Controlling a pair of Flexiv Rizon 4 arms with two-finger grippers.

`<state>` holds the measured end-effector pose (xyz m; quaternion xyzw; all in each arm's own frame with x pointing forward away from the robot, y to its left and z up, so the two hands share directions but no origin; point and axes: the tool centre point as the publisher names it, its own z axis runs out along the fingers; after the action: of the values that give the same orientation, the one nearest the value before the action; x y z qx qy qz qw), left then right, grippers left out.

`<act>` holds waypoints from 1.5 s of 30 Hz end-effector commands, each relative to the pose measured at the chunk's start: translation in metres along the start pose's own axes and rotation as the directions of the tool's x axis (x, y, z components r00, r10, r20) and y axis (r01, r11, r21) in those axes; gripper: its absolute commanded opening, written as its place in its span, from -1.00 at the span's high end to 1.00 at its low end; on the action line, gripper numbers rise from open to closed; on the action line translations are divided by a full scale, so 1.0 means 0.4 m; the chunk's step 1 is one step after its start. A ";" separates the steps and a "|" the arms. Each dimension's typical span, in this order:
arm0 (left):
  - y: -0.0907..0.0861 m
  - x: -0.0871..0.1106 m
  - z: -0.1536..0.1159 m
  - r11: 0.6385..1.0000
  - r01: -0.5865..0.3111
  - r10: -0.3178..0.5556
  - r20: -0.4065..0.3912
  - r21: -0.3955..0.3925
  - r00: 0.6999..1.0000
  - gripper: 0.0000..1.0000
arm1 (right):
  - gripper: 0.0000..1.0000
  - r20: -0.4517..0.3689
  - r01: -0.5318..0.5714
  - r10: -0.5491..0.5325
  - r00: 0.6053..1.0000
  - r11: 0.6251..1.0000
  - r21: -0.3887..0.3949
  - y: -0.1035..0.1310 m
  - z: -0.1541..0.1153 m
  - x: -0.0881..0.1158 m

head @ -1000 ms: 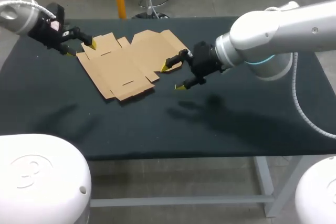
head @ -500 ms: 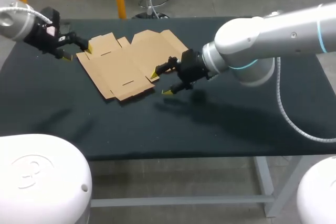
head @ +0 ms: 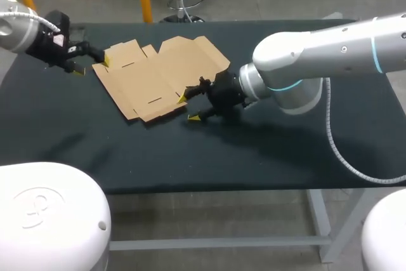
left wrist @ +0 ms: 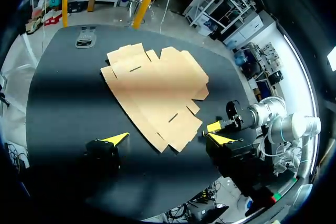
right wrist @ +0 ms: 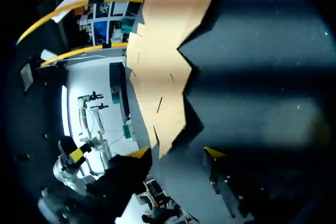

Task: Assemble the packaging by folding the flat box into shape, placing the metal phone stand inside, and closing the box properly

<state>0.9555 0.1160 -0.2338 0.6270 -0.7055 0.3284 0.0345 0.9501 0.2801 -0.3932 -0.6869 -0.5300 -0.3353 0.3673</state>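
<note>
The flat brown cardboard box lies unfolded on the black table, left of the middle. My left gripper is open at the box's left edge, its fingers wide apart. In the left wrist view the box spreads ahead of the left gripper, its near corner between the tips. My right gripper is open at the box's near right corner, one tip by the edge. From the right wrist the box ends just ahead of that gripper. A grey metal stand lies beyond the box.
The table's right half and its front strip carry only the arms' shadows. My right arm stretches across the table's right side above the surface. In the left wrist view my right gripper shows beside the box's corner.
My right arm has swung left and down to the box's near right corner, its fingers drawing closer together. My left gripper has backed off slightly to the left of the box's edge.
</note>
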 end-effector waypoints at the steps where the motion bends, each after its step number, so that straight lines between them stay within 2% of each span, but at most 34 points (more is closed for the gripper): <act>1: 0.012 0.001 -0.009 1.000 -0.004 0.004 0.006 0.007 1.000 -1.00 | -0.09 -0.025 0.006 -0.006 1.000 1.000 0.001 0.013 0.026 0.002; 4: 0.016 -0.003 -0.010 1.000 -0.006 0.006 0.006 0.008 1.000 -1.00 | 0.00 -0.028 0.008 -0.008 1.000 1.000 -0.001 0.021 0.039 0.010; 10: 0.023 -0.012 -0.016 1.000 -0.008 0.008 0.006 0.013 1.000 -1.00 | -0.12 -0.015 0.004 -0.004 1.000 1.000 0.008 0.032 0.070 0.014; 20: 0.031 -0.018 -0.026 1.000 -0.013 0.013 0.002 0.028 1.000 -1.00 | 0.23 0.004 -0.008 0.008 1.000 1.000 -0.002 0.066 0.097 0.016; 21: 0.032 -0.019 -0.026 0.999 -0.014 0.014 0.002 0.029 1.000 -1.00 | 0.30 0.005 -0.009 0.009 1.000 1.000 -0.002 0.070 0.100 0.016; 22: 0.032 -0.019 -0.027 0.999 -0.014 0.014 0.002 0.030 1.000 -1.00 | 0.47 0.007 -0.011 0.011 1.000 1.000 -0.002 0.075 0.102 0.016; 23: 0.033 -0.019 -0.029 0.999 -0.015 0.014 0.002 0.031 1.000 -1.00 | 0.69 0.008 -0.012 0.012 1.000 1.000 -0.001 0.077 0.103 0.016; 24: 0.033 -0.019 -0.029 0.999 -0.014 0.014 0.002 0.032 1.000 -1.00 | 1.00 0.008 -0.012 0.012 1.000 1.000 0.000 0.079 0.103 0.018; 32: 0.030 -0.017 -0.025 0.999 -0.006 0.006 0.001 0.035 1.000 -1.00 | 1.00 -0.025 0.010 -0.009 1.000 1.000 0.023 0.061 0.056 0.022; 43: 0.014 0.010 -0.001 1.000 -0.017 0.017 -0.004 0.021 1.000 -1.00 | 1.00 -0.090 0.003 0.007 0.996 0.994 0.114 0.014 -0.049 -0.018; 45: 0.012 0.014 0.002 1.000 -0.016 0.017 -0.002 0.019 1.000 -1.00 | 1.00 -0.082 0.005 0.005 0.997 0.992 0.125 0.005 -0.067 -0.023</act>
<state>0.9462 0.1143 -0.2341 0.6192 -0.7064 0.3419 0.0268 0.9488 0.2688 -0.3914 -0.6590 -0.5377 -0.3218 0.4160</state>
